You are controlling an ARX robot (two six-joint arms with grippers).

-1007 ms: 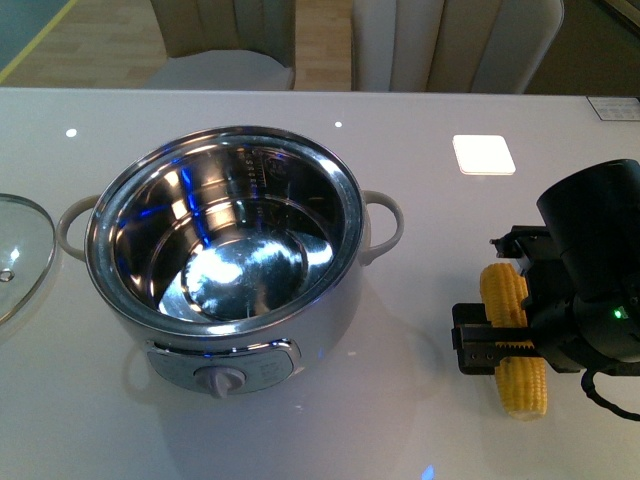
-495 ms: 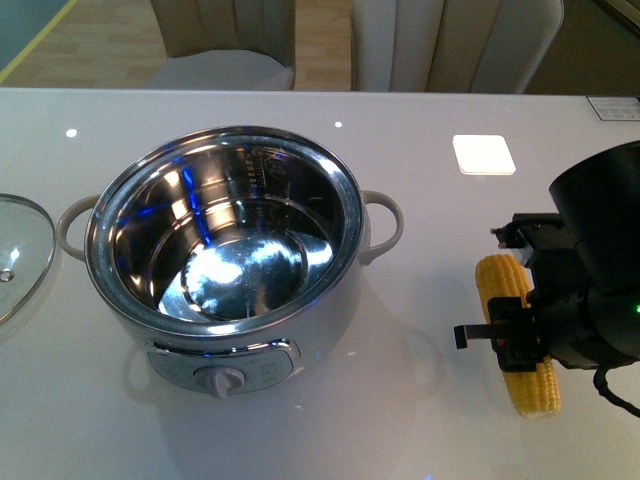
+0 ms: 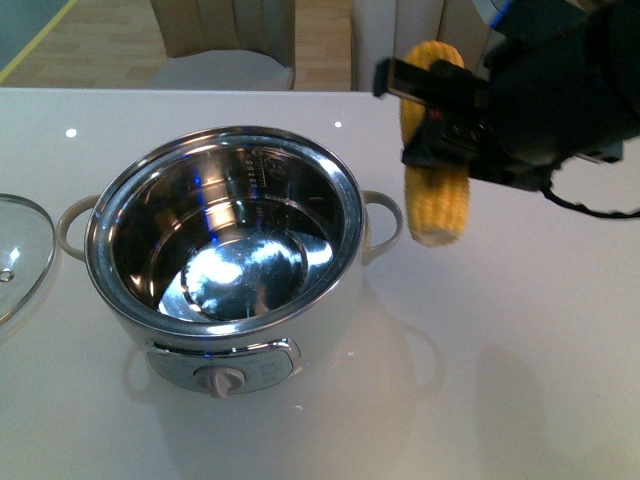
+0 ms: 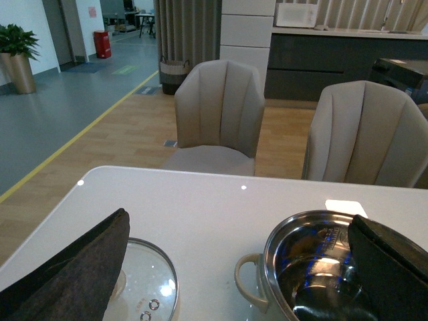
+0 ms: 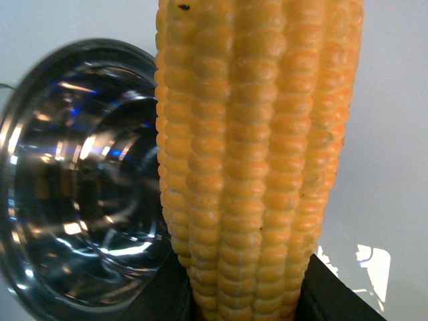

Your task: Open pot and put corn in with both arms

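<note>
The white pot [image 3: 225,250] stands open on the table, its steel bowl empty; it also shows in the left wrist view [image 4: 314,267] and the right wrist view [image 5: 73,174]. My right gripper [image 3: 430,125] is shut on the yellow corn [image 3: 435,200] and holds it upright in the air, above the table just right of the pot's right handle. The corn [image 5: 254,154] fills the right wrist view. My left gripper [image 4: 234,281] is open and empty, its fingers [image 4: 73,267] spread between the lid and the pot. The left arm is out of the front view.
The glass lid [image 3: 18,255] lies flat on the table left of the pot; it also shows in the left wrist view [image 4: 150,287]. A white square pad [image 4: 344,207] lies behind the pot. Two beige chairs [image 4: 221,114] stand at the table's far edge.
My right gripper has lifted the corn off the table at the front right and carried it up and left, to a spot beside the pot's right handle.
</note>
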